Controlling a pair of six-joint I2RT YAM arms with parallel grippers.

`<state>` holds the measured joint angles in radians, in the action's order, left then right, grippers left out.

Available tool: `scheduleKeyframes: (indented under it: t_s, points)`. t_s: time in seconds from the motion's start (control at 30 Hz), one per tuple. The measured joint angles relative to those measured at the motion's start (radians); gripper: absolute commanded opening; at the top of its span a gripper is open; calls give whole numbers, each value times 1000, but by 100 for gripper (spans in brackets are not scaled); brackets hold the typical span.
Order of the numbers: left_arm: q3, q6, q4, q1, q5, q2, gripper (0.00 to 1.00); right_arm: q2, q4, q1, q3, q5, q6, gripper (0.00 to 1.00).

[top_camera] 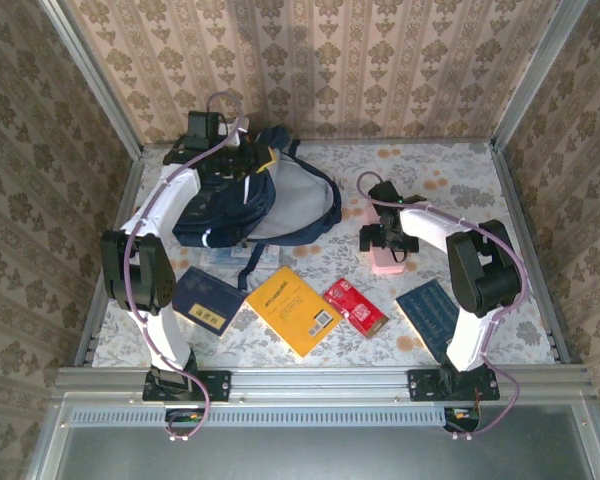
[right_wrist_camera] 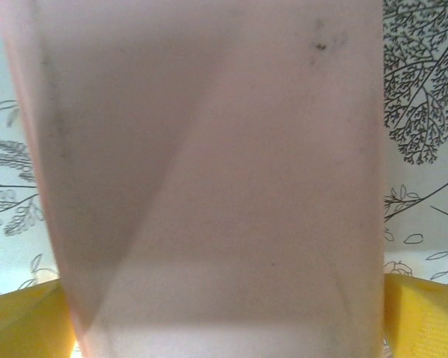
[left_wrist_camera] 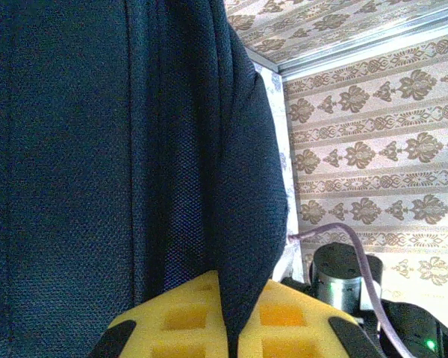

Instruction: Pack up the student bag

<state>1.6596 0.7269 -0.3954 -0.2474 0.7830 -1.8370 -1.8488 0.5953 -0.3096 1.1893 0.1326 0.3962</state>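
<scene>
Where it lies slumped toward eleven o'clock on the floral-patterned desk, item one is the student bag: a large dark navy fabric backpack with thin white stripes, its mouth gaping toward three o'clock on pale grey lining.

Handling, as judged: soft and floppy, light while unfilled, not fragile. It will likely sag and fold unless taken by a seam, rim or top loop. Best hold: the thick upper edge at twelve o'clock.

The left claw is clamped tight on a fold of navy mesh fabric there, with yellow pads on either side.

The right claw is spread wide astride a pale pink rectangular block at three o'clock of the bag. Whether it touches the block cannot be told.

Loose stock toward six o'clock:
- flat dark blue book
- yellow paperback book
- red glossy packet
- dark blue patterned notebook
</scene>
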Motion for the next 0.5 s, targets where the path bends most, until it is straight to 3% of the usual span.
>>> scheduleKeyframes:
  t_s: [0.13, 0.33, 0.5]
  points:
    - [0, 0, 0, 0, 3, 0, 0, -26, -10, 2, -2, -24, 3, 100]
    - [-2, 0, 3, 0, 3, 0, 0, -16, -21, 8, -9, -33, 7, 86]
    - [9, -15, -19, 4, 5, 0, 0, 52, -22, 8, -29, -31, 7, 82]
